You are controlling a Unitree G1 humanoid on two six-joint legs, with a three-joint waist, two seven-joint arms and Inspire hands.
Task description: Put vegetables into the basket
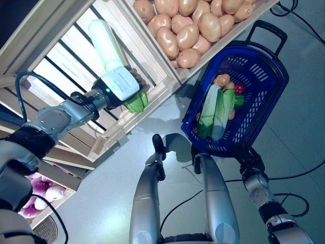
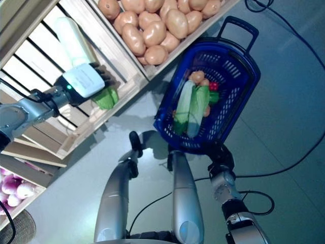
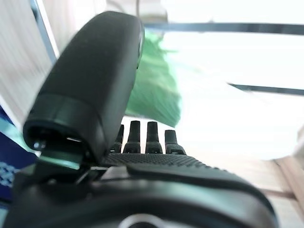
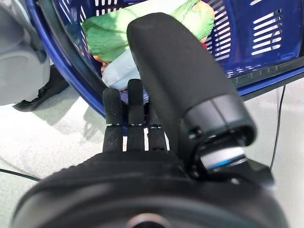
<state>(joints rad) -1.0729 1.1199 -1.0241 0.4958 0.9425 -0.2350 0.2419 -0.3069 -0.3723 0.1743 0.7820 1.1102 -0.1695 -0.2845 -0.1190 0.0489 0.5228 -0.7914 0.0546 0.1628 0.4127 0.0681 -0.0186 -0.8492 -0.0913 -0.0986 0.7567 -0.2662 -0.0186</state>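
Observation:
My left hand (image 1: 119,85) is at the wooden stand's slatted crate, open over a long vegetable (image 1: 104,40) with a pale stalk and green leaves. The leaves stick out below the hand and show past the thumb and fingers in the left wrist view (image 3: 152,85). The blue plastic basket (image 1: 282,76) stands on the floor to the right. Long pale green vegetables (image 1: 213,109), a brown potato (image 1: 222,79) and a small red piece (image 1: 238,89) lie in it. My right hand (image 1: 249,156) is at the basket's near rim, fingers straight, as the right wrist view (image 4: 133,137) shows.
The wooden stand (image 1: 167,84) runs along the left and top, its crate edge close to the basket's left side. A crate of potatoes (image 1: 190,25) sits just above the basket. Grey floor (image 1: 304,132) lies to the right of the basket.

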